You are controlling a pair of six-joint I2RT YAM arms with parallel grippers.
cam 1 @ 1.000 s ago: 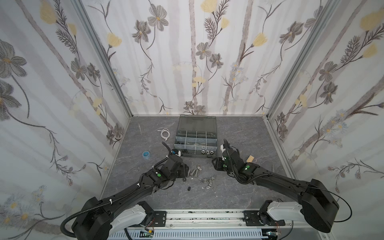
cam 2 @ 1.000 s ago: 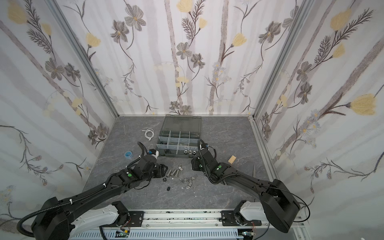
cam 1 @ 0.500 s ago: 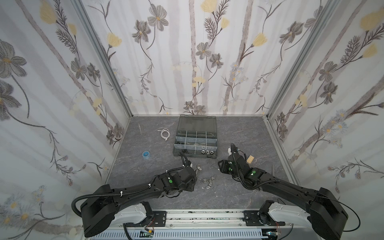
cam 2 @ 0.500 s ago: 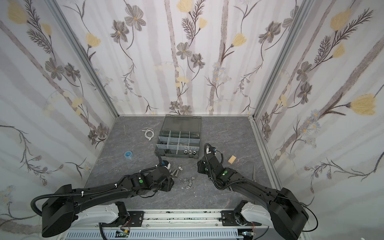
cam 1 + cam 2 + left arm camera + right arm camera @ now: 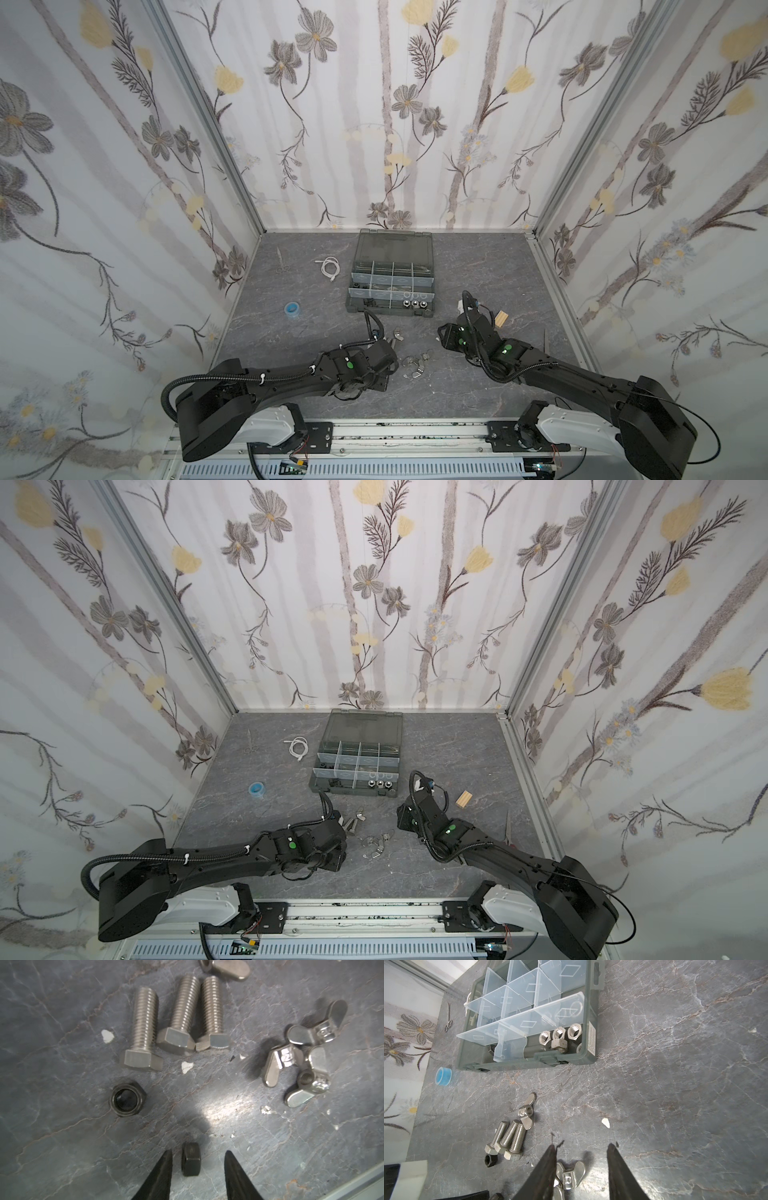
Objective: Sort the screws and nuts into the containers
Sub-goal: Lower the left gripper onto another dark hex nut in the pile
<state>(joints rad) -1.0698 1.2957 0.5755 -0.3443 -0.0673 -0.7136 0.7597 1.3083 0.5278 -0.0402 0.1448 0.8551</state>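
In the left wrist view my left gripper [image 5: 198, 1151] is open, low over the table, with a small black hex nut [image 5: 190, 1159] lying on edge between its fingers, close to one of them. Ahead lie three silver screws [image 5: 178, 1022], a second black nut [image 5: 127, 1099] and a cluster of wing nuts [image 5: 301, 1057]. My right gripper [image 5: 582, 1145] hangs open above the wing nuts [image 5: 571, 1174], holding nothing. The organizer case [image 5: 591, 1043] stands open, with silver hex nuts [image 5: 560, 1036] in one corner compartment. In a top view the left gripper [image 5: 382, 374] hides the small nut.
A blue tape roll [image 5: 291, 308], a white cable [image 5: 330, 268] and small scissors [image 5: 281, 262] lie left of the case [image 5: 388, 312]. A wooden block [image 5: 501, 320] sits to the right of the right gripper [image 5: 444, 336]. One lone wing nut [image 5: 527, 1113] lies beyond the screws [image 5: 508, 1140].
My left gripper has swung to the near side of the screws, come down round the small black nut, and its jaws have narrowed. My right gripper has drawn back from the case.
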